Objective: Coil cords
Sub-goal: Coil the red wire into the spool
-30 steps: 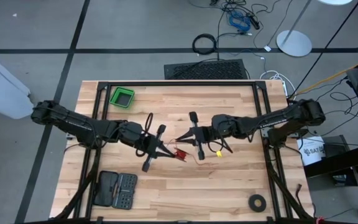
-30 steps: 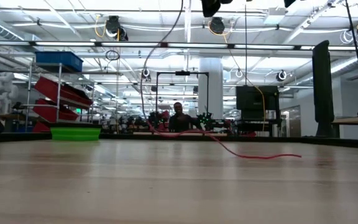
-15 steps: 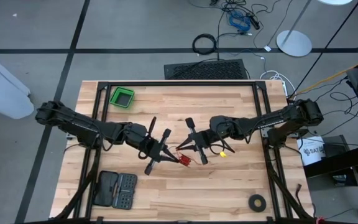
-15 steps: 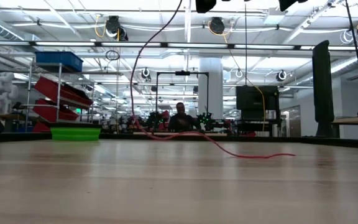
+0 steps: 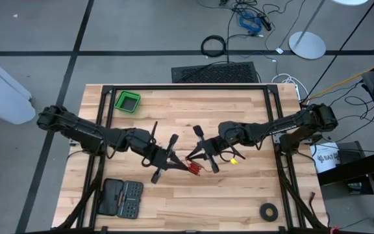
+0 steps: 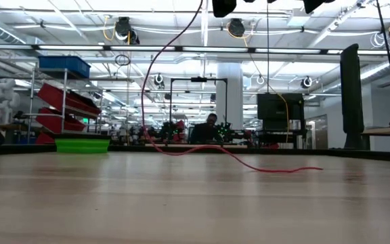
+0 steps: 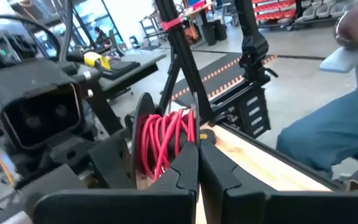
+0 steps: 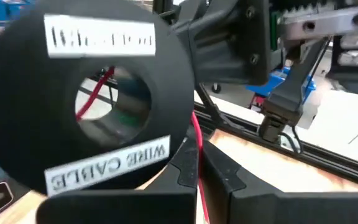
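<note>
Overhead, both arms meet at the middle of the wooden table (image 5: 239,195). The left gripper (image 5: 186,164) and the right gripper (image 5: 191,156) point at each other, tips almost touching, with a small knot of red cord (image 5: 194,168) between them.

Seen from the left wrist, that gripper's two dark fingers (image 7: 180,169) are pressed together, and right in front of them the red cord (image 7: 164,138) is wound in many turns round a black spool. The right wrist camera looks at the flat face of the same spool (image 8: 92,99), a black disc with a round hole and a white label reading "WIRE CABLE"; its fingers (image 8: 188,165) are likewise closed, with a red strand (image 8: 197,146) pinched between their tips. Which gripper actually carries the spool cannot be told.

From table height, a long tail of the cord (image 6: 202,150) drops from above in a wide curve, reaches the tabletop and trails across it to a loose end.

Elsewhere on the table sit a green bin (image 5: 127,101) at the far left corner, a black tool case (image 5: 119,198) near the left front, and a black tape ring (image 5: 269,211) at the right front. A thick black cable hoop (image 5: 213,46) lies on the floor beyond the table.
</note>
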